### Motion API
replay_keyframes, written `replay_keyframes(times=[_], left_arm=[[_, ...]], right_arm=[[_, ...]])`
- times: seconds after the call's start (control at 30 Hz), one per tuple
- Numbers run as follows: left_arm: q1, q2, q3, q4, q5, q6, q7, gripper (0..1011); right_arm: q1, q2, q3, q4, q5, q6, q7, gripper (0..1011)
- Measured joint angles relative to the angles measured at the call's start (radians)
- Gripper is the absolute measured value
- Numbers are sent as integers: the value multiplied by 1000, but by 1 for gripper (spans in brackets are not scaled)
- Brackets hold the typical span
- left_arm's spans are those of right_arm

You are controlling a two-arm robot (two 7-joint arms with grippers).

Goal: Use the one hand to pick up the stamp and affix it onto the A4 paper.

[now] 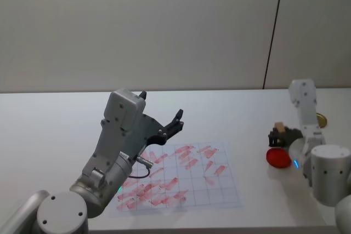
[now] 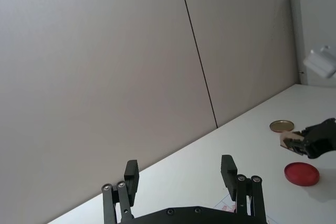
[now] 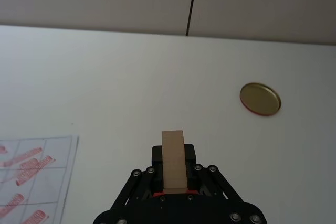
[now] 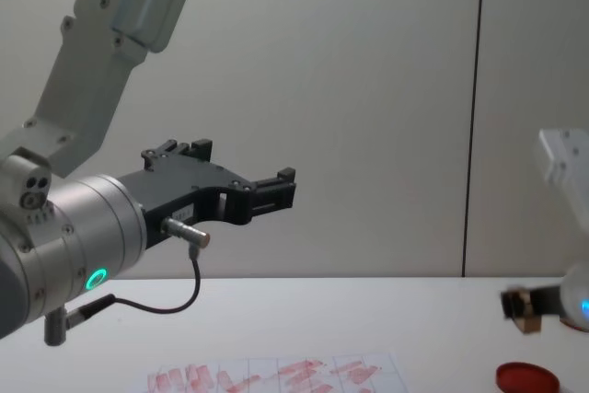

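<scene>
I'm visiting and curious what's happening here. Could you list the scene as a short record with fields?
Right gripper: shut on the stamp, above the ink pad, apart from it
Left gripper: open, raised above the A4 paper
A4 paper: flat on the table, many cells marked red
Ink pad: red, right of the paper
Lid: gold, on the table beyond the pad

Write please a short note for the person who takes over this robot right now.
Left gripper: open, raised above the left side of the paper, idle.
Right gripper: shut on the stamp, above the red ink pad, not touching it. The gold lid lies farther back.
Done: stamp picked up; the paper has many red marks.
Left: carry the stamp to the paper and press it on a free cell.
</scene>
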Motion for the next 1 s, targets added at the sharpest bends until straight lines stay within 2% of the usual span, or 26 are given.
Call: replay_keyframes(times=[0.17,0.37,0.67,1.0], left_arm=[[0,0,0,0,0,0,0,993],[0,0,0,0,0,0,0,993],[0,0,0,0,0,0,0,993],[0,0,0,0,0,0,0,993]], right_arm=[[-28,4,-6,-97,-10,29,2,220],[-54,3,-23,-172,-32,65,24,219],[-87,-10,-63,-219,-75,117,71,220],[-115,-26,-109,-223,-120,159,116,220]])
